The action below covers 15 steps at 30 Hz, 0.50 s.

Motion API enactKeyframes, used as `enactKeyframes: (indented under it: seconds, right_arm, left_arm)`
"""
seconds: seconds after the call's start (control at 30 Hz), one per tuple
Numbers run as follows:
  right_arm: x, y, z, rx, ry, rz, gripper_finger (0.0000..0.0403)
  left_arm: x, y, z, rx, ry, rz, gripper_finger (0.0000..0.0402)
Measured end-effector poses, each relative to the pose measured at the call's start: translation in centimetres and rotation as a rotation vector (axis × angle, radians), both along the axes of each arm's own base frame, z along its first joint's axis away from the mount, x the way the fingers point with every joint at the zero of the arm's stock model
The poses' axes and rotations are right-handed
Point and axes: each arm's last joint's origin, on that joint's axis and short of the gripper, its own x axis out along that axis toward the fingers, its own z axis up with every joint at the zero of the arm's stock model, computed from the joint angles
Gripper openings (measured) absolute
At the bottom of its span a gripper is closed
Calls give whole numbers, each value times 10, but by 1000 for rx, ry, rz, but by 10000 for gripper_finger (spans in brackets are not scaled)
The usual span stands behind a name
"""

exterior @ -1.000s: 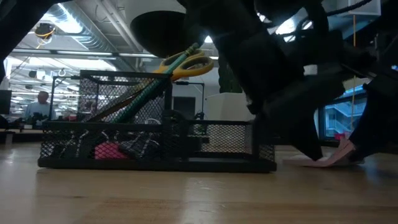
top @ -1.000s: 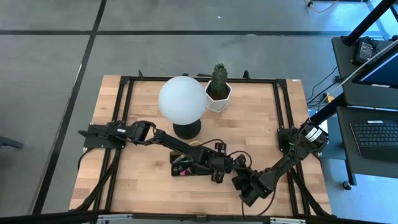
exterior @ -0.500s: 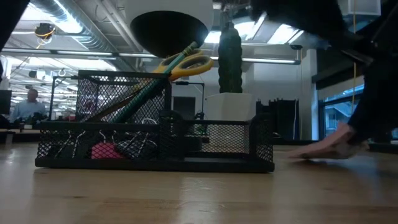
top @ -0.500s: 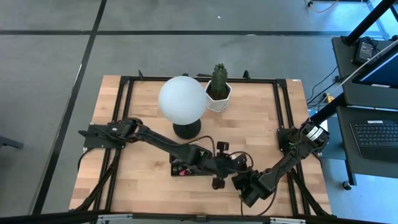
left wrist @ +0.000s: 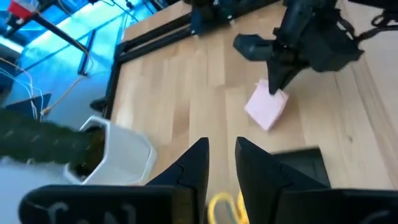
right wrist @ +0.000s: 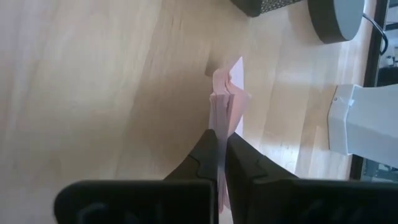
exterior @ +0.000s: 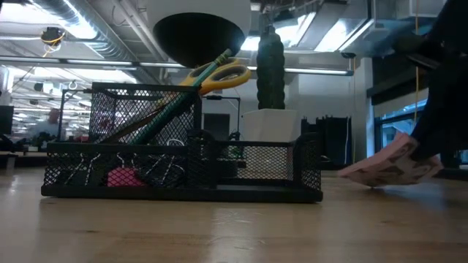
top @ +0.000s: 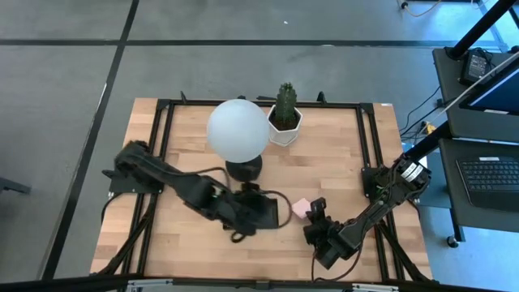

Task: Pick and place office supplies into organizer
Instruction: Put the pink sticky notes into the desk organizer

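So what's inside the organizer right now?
The organizer holds yellow-handled scissors, green and orange pencils and something pink. Mesh hides anything smaller.

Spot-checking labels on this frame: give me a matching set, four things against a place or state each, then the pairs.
Things:
1. sticky pad
2. scissors
3. cactus
4. left hand

Places or states:
A. beside the lamp, in a white pot
B. empty, above the organizer
C. pinched in the right hand, lifted at one edge
D. standing in the organizer

Pairs: 1-C, 2-D, 3-A, 4-B
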Motion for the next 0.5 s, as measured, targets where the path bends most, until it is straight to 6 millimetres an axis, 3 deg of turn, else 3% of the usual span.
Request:
enactKeyframes:
  seconds: [0.23,0.5]
  right_arm:
    - [5,3,7,38,-54,-46,9]
    - [15,6,17,84,-149,-116,9]
  left_arm:
    - [-48,-1,26,-98,48,4,64]
    - [-62,-17,32,-226,42,-38,67]
